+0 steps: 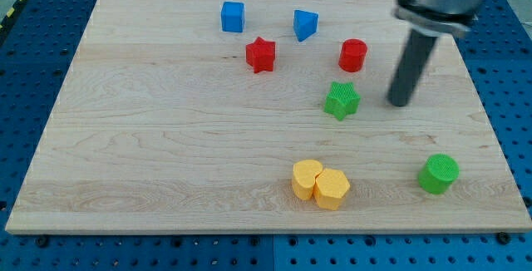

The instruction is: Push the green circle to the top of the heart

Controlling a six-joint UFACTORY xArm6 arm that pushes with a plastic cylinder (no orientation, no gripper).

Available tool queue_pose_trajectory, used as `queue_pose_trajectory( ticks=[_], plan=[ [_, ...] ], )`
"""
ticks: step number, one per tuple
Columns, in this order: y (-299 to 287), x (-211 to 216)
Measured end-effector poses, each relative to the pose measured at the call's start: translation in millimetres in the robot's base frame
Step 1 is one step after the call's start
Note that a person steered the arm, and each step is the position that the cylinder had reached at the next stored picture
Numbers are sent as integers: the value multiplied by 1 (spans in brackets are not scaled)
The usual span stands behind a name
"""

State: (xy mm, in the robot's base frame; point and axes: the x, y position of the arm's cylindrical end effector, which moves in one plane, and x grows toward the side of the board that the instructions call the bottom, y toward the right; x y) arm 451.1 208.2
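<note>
The green circle [438,174] sits near the view's lower right on the wooden board [166,138]. The yellow heart [306,178] lies at the lower middle, touching a yellow hexagon [332,189] on its right. My tip [401,103] is at the end of the dark rod at the upper right. It stands well above the green circle and to the right of the green star [342,100], touching no block.
A red circle [353,55] and a red star [260,54] lie in the upper middle. A blue cube [233,17] and a blue triangle [305,25] lie near the top edge. The board's right edge is close to the green circle.
</note>
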Motion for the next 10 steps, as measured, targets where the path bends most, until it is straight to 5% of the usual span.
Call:
queue_pose_trajectory(
  ticks=[1, 3, 10],
  plan=[
    [56, 38],
    [57, 142],
    [-50, 104]
  ],
)
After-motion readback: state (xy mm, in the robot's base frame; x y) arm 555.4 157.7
